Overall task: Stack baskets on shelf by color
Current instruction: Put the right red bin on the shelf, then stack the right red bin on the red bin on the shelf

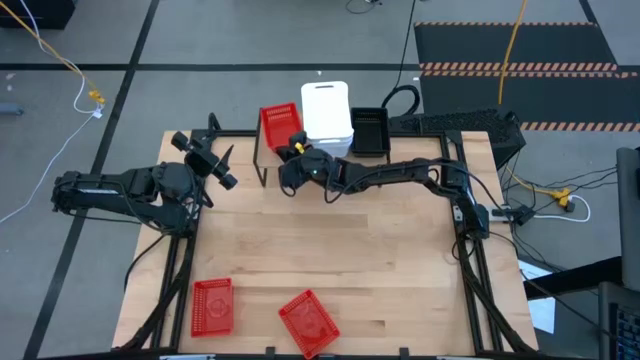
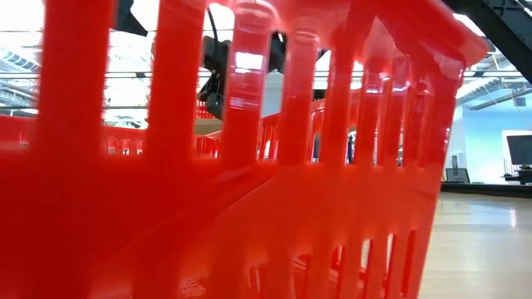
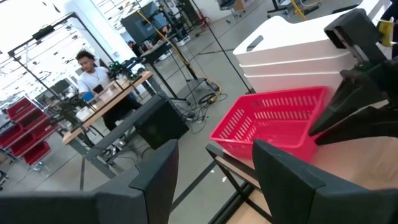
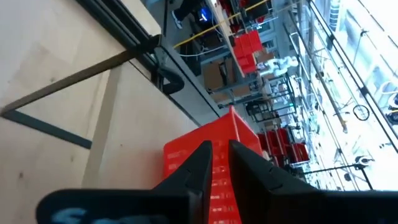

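A red mesh basket [image 1: 279, 124] sits upright on the left end of the shelf [image 3: 360, 163], next to the stacked white baskets [image 1: 327, 115] and the black ones [image 1: 369, 130]. My right gripper [image 1: 294, 151] reaches in from the table's right and is shut on the red basket's near end. My left gripper [image 1: 216, 162] hovers open to the left of the shelf, touching nothing. Two more red baskets [image 1: 212, 305] [image 1: 307, 322] lie by the table's near edge. One of them [image 2: 249, 166] fills the low view. My right gripper pinches the red basket's near end wall [image 4: 181, 157] between its two fingers, one finger inside the basket and one outside. The fingers slant down from the near right. The basket [image 3: 273, 121] rests with its bottom on the shelf top.
Black shelf legs [image 1: 261, 165] stand just left of my right gripper. The tabletop [image 1: 340, 250] shows bare wood between the shelf and the near red baskets. A person sits at a desk [image 3: 93, 74] in the room beyond the table.
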Robot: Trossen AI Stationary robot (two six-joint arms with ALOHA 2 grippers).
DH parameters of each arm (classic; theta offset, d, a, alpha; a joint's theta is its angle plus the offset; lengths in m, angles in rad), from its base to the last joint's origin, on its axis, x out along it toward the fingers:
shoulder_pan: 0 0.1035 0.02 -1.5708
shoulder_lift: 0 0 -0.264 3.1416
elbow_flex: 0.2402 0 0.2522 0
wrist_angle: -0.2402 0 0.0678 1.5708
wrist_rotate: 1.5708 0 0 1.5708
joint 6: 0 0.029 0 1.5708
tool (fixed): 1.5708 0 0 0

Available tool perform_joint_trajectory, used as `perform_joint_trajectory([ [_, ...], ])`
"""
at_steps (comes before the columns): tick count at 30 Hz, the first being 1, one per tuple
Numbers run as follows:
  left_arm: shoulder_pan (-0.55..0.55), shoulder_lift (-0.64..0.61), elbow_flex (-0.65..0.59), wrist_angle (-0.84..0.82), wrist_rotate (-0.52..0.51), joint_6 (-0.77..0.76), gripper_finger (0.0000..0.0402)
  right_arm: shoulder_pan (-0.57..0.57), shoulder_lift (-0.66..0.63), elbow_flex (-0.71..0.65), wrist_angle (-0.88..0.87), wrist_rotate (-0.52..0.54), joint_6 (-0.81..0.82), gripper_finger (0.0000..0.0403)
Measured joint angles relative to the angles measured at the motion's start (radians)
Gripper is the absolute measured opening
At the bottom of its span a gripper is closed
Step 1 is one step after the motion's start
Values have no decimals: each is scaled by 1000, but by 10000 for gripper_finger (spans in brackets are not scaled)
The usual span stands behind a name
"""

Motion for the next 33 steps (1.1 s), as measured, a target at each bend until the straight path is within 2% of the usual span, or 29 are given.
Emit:
perform_joint_trajectory([
  [8,0,0,0,0,0,6,207,44,0,0,-33,-47,1,48],
  [11,0,0,0,-7,0,3,207,89,-20,0,-116,-50,27,56],
  [15,0,0,0,-14,0,-8,207,142,-108,-1,-317,-56,174,72],
  [18,0,0,0,-18,0,-34,207,166,-217,0,-522,-194,363,87],
  [22,0,1,0,-18,24,-103,207,173,-335,-7,-737,-479,632,107],
  [24,0,5,0,-18,78,-156,207,189,-374,-41,-759,-545,717,114],
  [28,-6,40,0,-30,195,-274,207,279,-417,-157,-727,-549,796,122],
  [33,-55,130,-1,-70,239,-442,207,448,-416,-257,-612,-550,869,124],
])
